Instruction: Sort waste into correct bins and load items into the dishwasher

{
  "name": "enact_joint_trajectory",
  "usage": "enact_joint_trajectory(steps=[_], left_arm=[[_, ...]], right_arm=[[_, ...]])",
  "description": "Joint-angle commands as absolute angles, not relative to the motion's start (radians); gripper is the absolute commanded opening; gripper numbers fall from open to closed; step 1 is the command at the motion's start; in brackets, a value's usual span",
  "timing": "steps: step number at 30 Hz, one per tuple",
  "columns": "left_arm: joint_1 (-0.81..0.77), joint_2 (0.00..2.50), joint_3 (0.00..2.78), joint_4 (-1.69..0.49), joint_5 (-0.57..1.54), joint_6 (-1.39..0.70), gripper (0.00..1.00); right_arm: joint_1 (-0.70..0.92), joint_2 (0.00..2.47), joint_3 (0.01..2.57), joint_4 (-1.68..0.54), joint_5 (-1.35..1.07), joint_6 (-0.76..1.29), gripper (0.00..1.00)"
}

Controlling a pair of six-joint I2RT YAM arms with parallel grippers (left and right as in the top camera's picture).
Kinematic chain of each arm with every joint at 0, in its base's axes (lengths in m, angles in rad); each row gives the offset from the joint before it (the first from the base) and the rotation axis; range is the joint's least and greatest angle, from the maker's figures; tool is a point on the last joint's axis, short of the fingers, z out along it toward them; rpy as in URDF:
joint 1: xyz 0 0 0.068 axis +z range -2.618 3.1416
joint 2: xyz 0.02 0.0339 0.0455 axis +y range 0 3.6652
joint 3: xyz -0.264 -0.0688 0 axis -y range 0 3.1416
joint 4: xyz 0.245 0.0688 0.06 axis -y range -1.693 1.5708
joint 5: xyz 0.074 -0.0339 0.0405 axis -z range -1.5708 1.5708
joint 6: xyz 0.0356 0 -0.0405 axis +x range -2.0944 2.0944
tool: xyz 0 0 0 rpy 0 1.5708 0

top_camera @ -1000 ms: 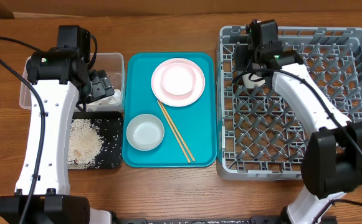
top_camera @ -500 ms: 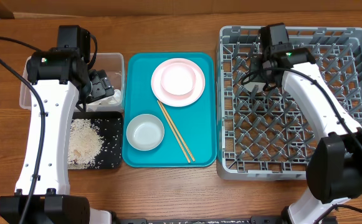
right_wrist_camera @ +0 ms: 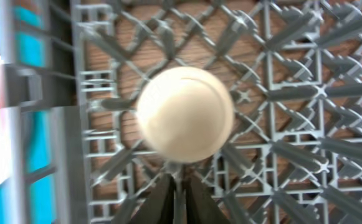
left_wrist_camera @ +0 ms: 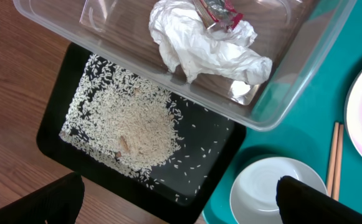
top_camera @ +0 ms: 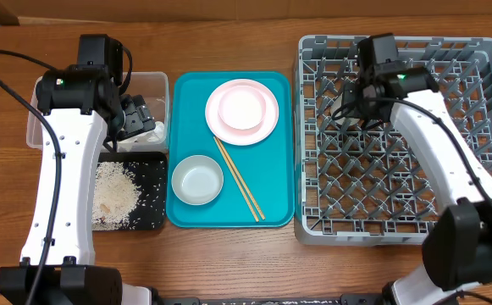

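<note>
Right gripper [right_wrist_camera: 179, 193] has shifted inward from the rack's [top_camera: 301, 169] left edge.

I noted a wood-grain tabletop [top_camera: 229, 254] with a dull sheen. The dish rack [top_camera: 483, 42] was matt grey plastic; the tub [left_wrist_camera: 274, 106] clear, glossy plastic; the teal tray [top_camera: 275, 195] smooth plastic. The napkin [left_wrist_camera: 199, 50] was crumpled paper, the cup [right_wrist_camera: 185, 115] smooth, the chopsticks [top_camera: 239, 180] bare wood.
</note>
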State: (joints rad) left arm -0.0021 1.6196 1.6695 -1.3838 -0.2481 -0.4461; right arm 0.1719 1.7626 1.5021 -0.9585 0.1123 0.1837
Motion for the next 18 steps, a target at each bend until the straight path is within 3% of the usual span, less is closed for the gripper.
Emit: enact_joint_trajectory(steps=[1,8,18], left_arm=[[-0.002,1.616,1.680,-1.383,-0.262,-0.450,1.00],[-0.002,1.616,1.680,-1.383,-0.262,-0.450,1.00],[-0.002,1.616,1.680,-1.383,-0.262,-0.450,1.00]], right_arm=[[0.177,1.670,1.501,-0.950,0.006,0.187,0.13],[0.181,1.627,1.501,-0.897,0.052,0.187,0.06],[0.179,1.687,1.498,-0.836,0.078,0.187,0.06]])
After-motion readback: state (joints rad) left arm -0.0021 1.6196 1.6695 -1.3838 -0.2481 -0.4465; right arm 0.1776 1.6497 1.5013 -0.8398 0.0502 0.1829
